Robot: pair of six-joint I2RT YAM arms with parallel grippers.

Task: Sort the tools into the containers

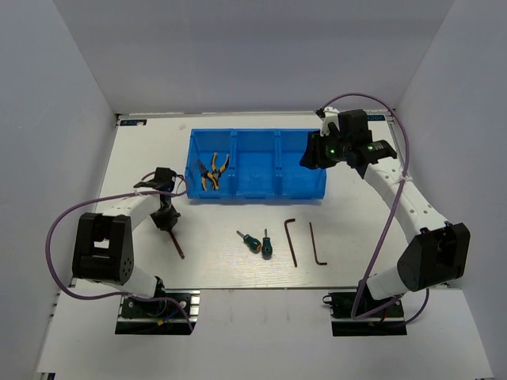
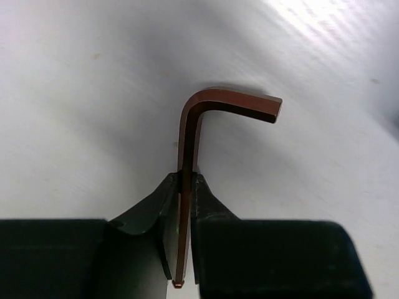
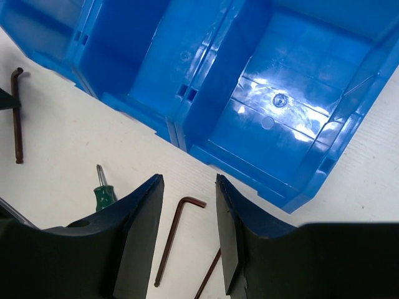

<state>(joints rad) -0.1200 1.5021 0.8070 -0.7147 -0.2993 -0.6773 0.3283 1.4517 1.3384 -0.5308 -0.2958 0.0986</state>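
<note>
Bin (image 1: 261, 192), bright blue, fills the upper middle of the top view; above its right compartment we see the right gripper (image 1: 309, 156), jaws parted and empty. At centre left the left gripper (image 1: 169, 223) is clamped on one hex key (image 2: 189, 134). Both pliers (image 1: 212, 172) lie in the bin's left compartment, two screwdrivers (image 1: 252, 244) and two more hex keys (image 1: 291, 241) lower middle.
</note>
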